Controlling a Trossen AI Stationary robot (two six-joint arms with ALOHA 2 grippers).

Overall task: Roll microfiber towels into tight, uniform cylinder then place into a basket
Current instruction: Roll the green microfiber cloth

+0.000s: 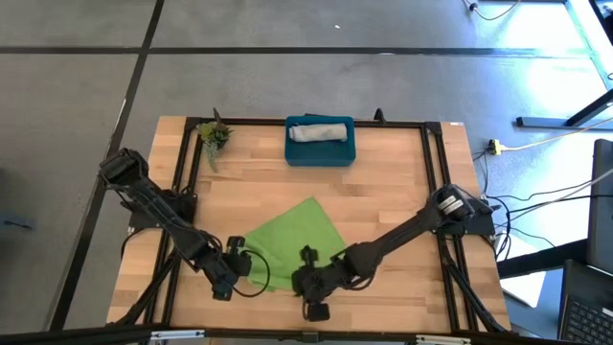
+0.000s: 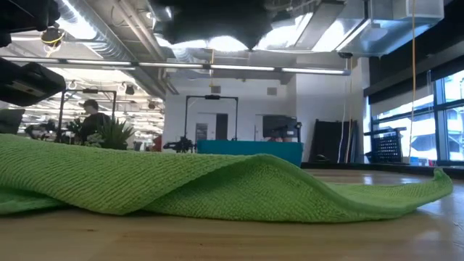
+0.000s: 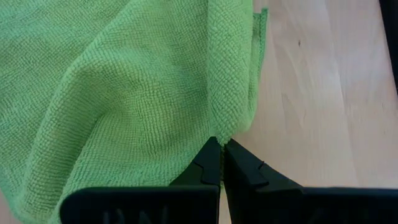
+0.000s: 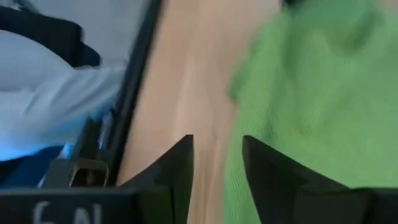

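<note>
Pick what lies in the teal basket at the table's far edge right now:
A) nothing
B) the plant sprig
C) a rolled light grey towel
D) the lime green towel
C: in the high view a rolled light grey towel lies inside the basket, while the green towel is spread on the table.

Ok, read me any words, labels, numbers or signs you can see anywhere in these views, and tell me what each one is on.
Pale marks at the corner of the right wrist view, on the dark body behind the right end effector: cut off and blurred, not readable.
Green towel, grey towel, basket, wooden table: no text visible.
Room behind the table in the low view: no readable signs.
</note>
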